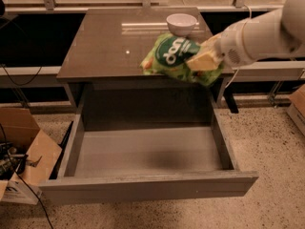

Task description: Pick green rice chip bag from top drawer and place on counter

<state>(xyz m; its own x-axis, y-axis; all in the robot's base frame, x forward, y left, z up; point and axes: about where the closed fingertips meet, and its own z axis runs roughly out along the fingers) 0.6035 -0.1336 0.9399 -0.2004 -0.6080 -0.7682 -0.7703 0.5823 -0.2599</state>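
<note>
- Green rice chip bag [170,56] hangs in the air over the bench's [105,46] front right edge, above the open top drawer [147,151].
- Claw [205,61] grips the bag's right side; arm [257,35] extends from the right.
- White bowl [181,24] sits on the bench behind the bag.

The green rice chip bag [172,56] hangs tilted, pinched in the end effector [206,61] over the tabletop [109,46] front edge, top drawer [147,187] wide open.
</note>
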